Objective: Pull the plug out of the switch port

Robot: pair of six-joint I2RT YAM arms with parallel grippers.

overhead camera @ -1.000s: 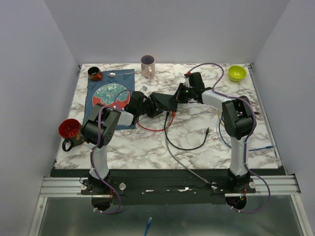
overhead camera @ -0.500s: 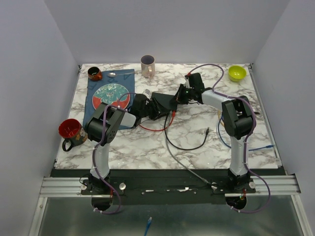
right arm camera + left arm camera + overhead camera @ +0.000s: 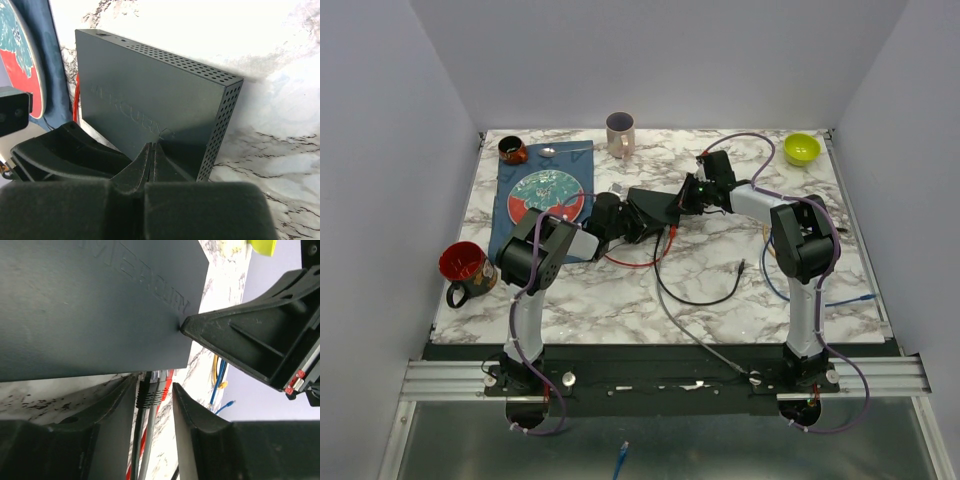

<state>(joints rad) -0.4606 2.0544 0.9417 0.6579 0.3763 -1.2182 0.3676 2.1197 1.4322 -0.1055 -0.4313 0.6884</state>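
Left gripper's (image 3: 154, 385) jaws stood part open astride the black plug (image 3: 148, 392), not visibly clamped, lined up to draw it out toward 6 o'clock. Right gripper (image 3: 151, 149), clenched on nothing, pressed its tip on the switch (image 3: 150, 95) from 3 o'clock, likely pinning it mid-table.

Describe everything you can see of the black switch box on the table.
The switch is a flat, matte-black rectangular box, metal by the look, lying flat mid-table on the marble top. Faint lettering, apparently Mercury, is pressed into its top face; small vent holes run along one top edge and down one end. Plugs with black, grey and red cables sit in one long edge, between the left gripper's fingers. The right gripper's shut tips rest on its top.
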